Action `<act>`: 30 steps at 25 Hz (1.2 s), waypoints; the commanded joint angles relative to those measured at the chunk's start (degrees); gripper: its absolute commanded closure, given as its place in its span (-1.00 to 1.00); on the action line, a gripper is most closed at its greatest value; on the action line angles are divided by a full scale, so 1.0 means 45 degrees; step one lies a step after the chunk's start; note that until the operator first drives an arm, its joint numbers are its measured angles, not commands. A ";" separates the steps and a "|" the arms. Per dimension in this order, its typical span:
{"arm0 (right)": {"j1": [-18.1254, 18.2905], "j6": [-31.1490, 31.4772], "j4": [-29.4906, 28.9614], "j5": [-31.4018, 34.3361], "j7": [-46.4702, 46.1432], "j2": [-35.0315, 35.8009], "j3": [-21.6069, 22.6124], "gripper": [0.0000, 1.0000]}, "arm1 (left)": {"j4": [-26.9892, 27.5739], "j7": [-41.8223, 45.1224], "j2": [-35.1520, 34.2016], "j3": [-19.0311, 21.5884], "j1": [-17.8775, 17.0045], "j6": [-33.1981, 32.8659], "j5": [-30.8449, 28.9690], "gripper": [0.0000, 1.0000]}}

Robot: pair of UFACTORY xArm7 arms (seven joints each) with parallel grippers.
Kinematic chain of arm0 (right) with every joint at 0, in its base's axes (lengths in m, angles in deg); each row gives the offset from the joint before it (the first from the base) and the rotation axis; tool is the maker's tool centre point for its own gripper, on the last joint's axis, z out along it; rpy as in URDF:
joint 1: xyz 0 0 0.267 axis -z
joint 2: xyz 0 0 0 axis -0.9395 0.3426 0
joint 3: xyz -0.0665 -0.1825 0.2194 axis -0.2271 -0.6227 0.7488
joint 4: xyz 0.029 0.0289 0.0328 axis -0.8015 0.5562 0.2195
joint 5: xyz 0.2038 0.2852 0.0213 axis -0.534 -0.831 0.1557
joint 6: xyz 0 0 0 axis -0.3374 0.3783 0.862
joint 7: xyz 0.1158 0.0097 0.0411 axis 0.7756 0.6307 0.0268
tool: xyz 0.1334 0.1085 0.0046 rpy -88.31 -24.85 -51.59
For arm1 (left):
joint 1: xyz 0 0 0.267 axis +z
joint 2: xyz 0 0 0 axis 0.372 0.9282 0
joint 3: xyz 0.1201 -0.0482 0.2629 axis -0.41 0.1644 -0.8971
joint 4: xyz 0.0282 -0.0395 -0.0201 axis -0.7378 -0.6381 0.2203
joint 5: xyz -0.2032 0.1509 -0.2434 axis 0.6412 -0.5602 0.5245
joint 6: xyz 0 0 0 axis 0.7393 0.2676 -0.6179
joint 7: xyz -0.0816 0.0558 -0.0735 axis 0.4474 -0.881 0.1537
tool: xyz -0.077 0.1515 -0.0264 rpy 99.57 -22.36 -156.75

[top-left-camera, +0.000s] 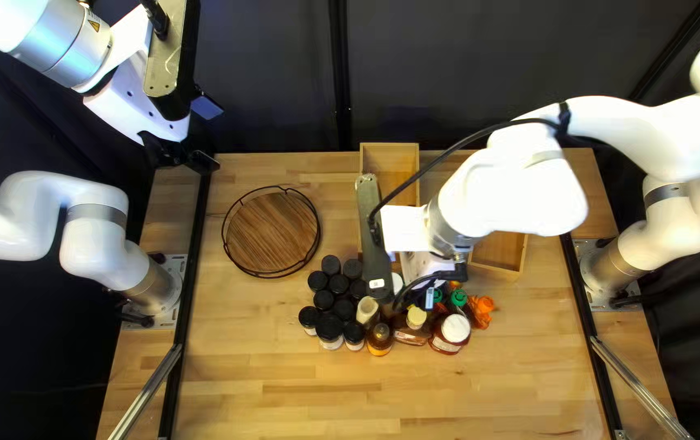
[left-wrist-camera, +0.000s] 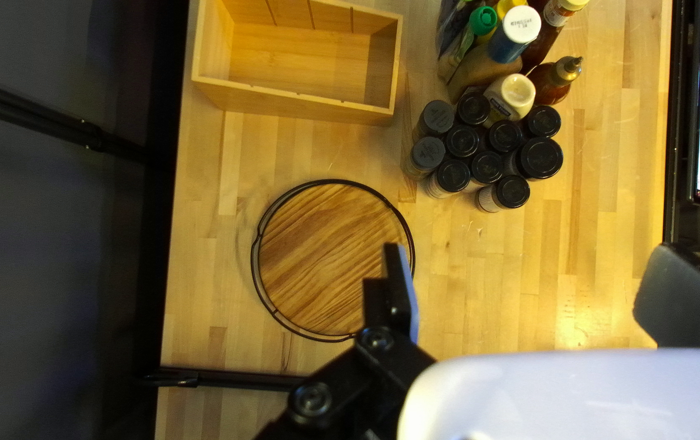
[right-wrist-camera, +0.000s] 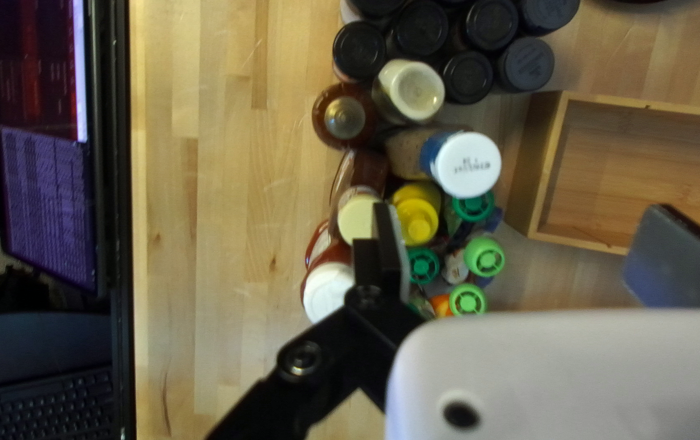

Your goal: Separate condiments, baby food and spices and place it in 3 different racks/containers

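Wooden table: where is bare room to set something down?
Wide room: the table's near side, before the round tray and black-lidded jars. Narrower: between tray and wooden box. Crowded: the jars and bottles, packed together.

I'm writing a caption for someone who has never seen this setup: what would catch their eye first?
Probably the large white right arm, stretched over the table and partly hiding a wooden box. Next, the tight cluster beneath and beside it: black-capped jars at its left in the top left view, bottles with green, yellow and white caps toward its right.
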 commanded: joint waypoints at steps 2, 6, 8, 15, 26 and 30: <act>-0.0071 0.0116 -0.0022 0.0221 0.0342 -0.0438 0.0035 -1.00 | 0.0000 0.0000 0.0000 0.0000 0.0000 0.0000 0.0000 -1.00; -0.0129 0.0602 -0.0622 0.0480 0.0547 -0.1194 0.0010 -1.00 | 0.0000 0.0000 0.0000 0.0000 0.0000 0.0000 0.0000 -1.00; -0.0183 0.0804 -0.0865 0.0641 0.0668 -0.1593 -0.0007 -1.00 | 0.0000 0.0000 0.0000 0.0000 0.0000 0.0000 0.0000 -1.00; -0.0234 0.0908 -0.0971 0.0824 0.0795 -0.2272 -0.0063 -1.00 | 0.0000 0.0000 0.0000 0.0000 0.0000 0.0000 0.0000 -1.00; -0.0166 0.0124 -0.0208 0.1119 0.0782 -0.2519 -0.0192 -1.00 | 0.0000 0.0000 0.0000 0.0000 0.0000 0.0000 0.0000 -1.00; -0.0161 0.0034 -0.0196 0.1173 0.0735 -0.2619 -0.0203 0.89 | 0.0000 0.0000 0.0000 0.0000 0.0000 0.0000 0.0000 -1.00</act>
